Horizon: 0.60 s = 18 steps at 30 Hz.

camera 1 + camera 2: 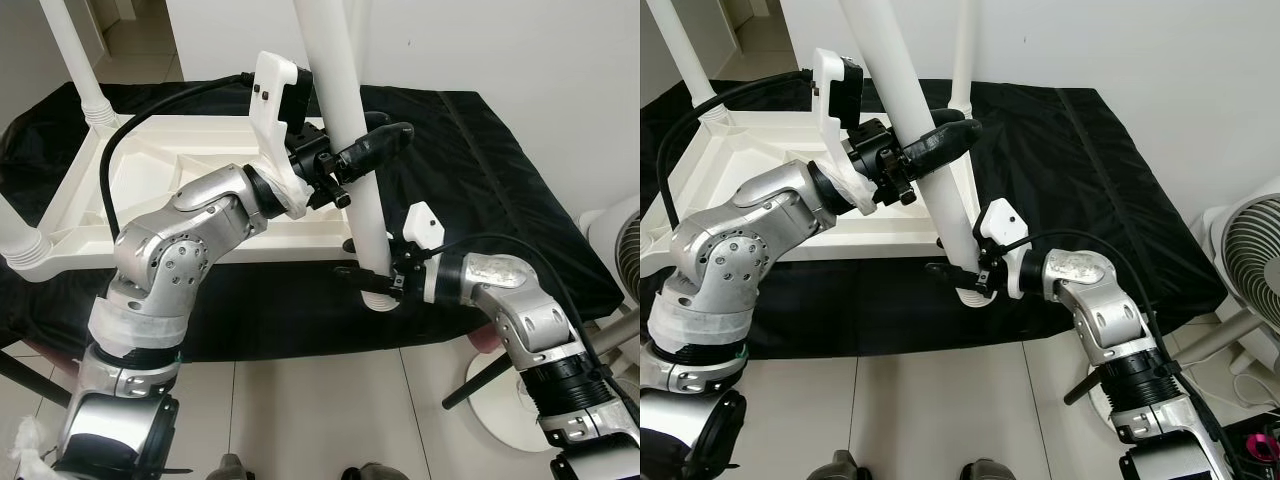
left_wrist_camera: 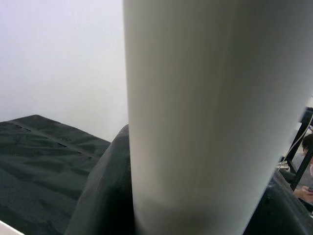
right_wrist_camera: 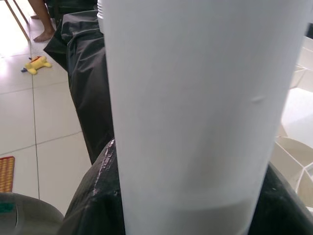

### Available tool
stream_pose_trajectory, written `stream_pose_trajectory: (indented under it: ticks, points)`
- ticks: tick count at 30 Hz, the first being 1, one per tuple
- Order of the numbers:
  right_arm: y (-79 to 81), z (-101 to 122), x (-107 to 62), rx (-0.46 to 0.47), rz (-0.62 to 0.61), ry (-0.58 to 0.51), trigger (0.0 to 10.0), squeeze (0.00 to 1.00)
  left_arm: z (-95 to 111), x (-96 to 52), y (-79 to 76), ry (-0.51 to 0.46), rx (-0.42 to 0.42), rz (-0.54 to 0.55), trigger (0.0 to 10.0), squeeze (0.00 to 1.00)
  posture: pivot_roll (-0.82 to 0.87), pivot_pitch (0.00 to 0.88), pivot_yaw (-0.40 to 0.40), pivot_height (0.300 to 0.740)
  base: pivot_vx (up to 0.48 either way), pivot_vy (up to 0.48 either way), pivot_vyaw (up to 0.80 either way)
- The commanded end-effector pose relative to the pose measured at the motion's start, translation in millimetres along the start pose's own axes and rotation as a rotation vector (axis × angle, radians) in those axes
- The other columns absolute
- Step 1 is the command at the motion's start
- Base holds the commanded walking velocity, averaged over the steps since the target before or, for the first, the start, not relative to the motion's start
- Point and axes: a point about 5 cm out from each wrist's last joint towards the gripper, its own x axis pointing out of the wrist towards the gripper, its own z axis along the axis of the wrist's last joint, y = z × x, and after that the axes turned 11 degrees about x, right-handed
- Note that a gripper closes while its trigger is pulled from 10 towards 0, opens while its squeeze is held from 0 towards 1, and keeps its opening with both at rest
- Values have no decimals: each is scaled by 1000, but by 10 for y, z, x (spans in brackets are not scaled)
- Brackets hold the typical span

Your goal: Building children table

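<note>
- You have both grippers on one white table leg (image 1: 352, 150), a smooth round plastic tube that leans slightly, its top running out of view above and its ribbed lower end (image 1: 377, 297) hanging just past the near edge of the white tabletop.
- Your left gripper (image 1: 375, 145) grips the leg partway up; its long black fingers (image 1: 385, 138) wrap around the tube with no gap, closed tight on it.
- Your right gripper (image 1: 372, 282) clamps the same leg near its bottom end, fingers (image 3: 95, 196) pressed against both sides of the tube, as the right wrist view shows.
- The white tabletop (image 1: 170, 190) lies upside down on the cloth to the left, its ribbed underside facing up; its near right corner sits just beside the held leg.
- Two other legs (image 1: 80, 60) already stand in the tabletop's left corners, with a further white leg (image 1: 962, 60) upright behind the left gripper.
- The black cloth (image 1: 500, 200) is matte and wrinkled, draped over a low platform; its right half is open room.
- A white fan (image 1: 1255, 260) stands on the tiled floor (image 1: 330, 410) at the far right, close to your right elbow, so room on that side is tight.
- A thick black cable (image 1: 130, 130) arcs over the tabletop from your left arm.
- In the right wrist view, a yellow toy (image 3: 36, 63) lies on the tiles near a person's bare feet (image 3: 43, 34).
</note>
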Motion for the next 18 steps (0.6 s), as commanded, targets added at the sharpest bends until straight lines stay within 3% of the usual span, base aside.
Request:
stream_pose_trajectory:
  ticks: [1,2,3,4,9,13,17,18]
  points:
    - [-56,10,-32,9,-54,-27,10000,224,26,87,-99,-8,31,-103,10000,0,-45,3,10,740,0,0,0]
    - [-56,10,-32,9,-54,-27,10000,224,26,87,-99,-8,31,-103,10000,0,-45,3,10,740,0,0,0]
    - [-67,14,-33,8,-65,-34,10000,761,40,102,-78,-13,28,-81,10000,0,-45,3,10,740,0,0,0]
    - [-82,29,-36,8,-76,-47,10000,1000,66,123,-33,-10,26,-42,10000,0,-45,3,10,740,0,0,0]
    - [-204,168,-50,-12,-154,-112,10000,1000,250,234,227,-11,42,170,10000,0,-46,3,13,740,0,0,0]
    - [-254,221,-30,-30,-182,-128,10000,1000,408,326,347,-26,1,214,10000,0,-49,4,15,740,0,0,0]
    - [-272,237,-17,-35,-194,-134,10000,1000,450,352,370,-23,-6,218,10000,0,-49,4,15,740,0,0,0]
    - [-293,266,-1,-40,-209,-147,10000,176,499,391,395,-22,-5,226,10000,0,-54,9,16,740,0,0,0]
